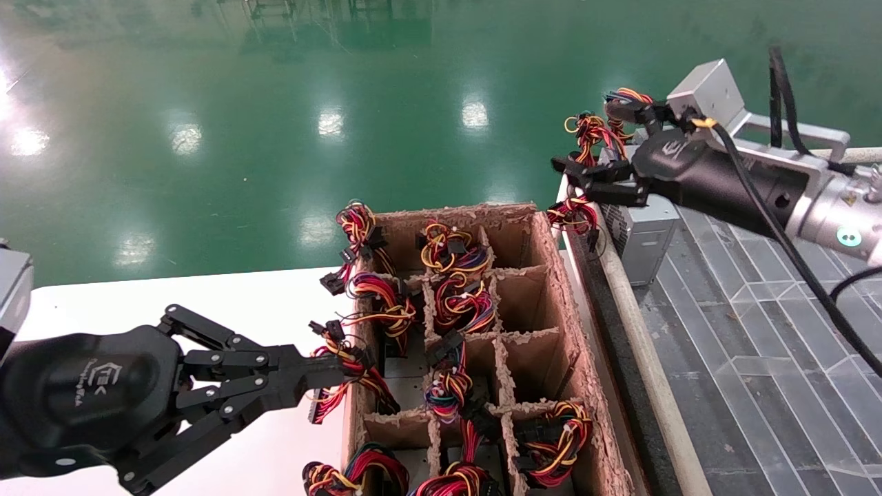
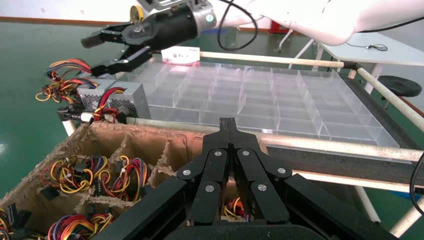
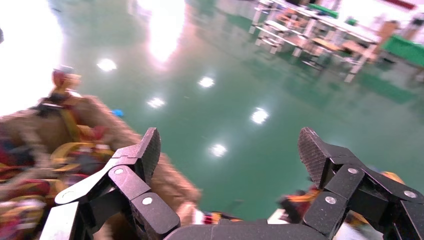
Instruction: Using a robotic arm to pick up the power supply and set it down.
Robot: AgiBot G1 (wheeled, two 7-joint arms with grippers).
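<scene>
Power supply (image 1: 641,234) standing at the corner of the clear divided tray (image 1: 758,331), right of the cardboard crate (image 1: 551,289). Left gripper (image 1: 324,375) parked beside the crate's left wall, fingers pressed together. Right gripper (image 1: 586,138) hovering just above the power supply, fingers spread wide, holding nothing.

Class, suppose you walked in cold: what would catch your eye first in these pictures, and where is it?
Probably the cardboard box in the middle, its compartments stuffed with bright wire bundles. Next, the right gripper, open above the power supply at the clear tray's corner, and the left gripper, shut beside the box.
</scene>
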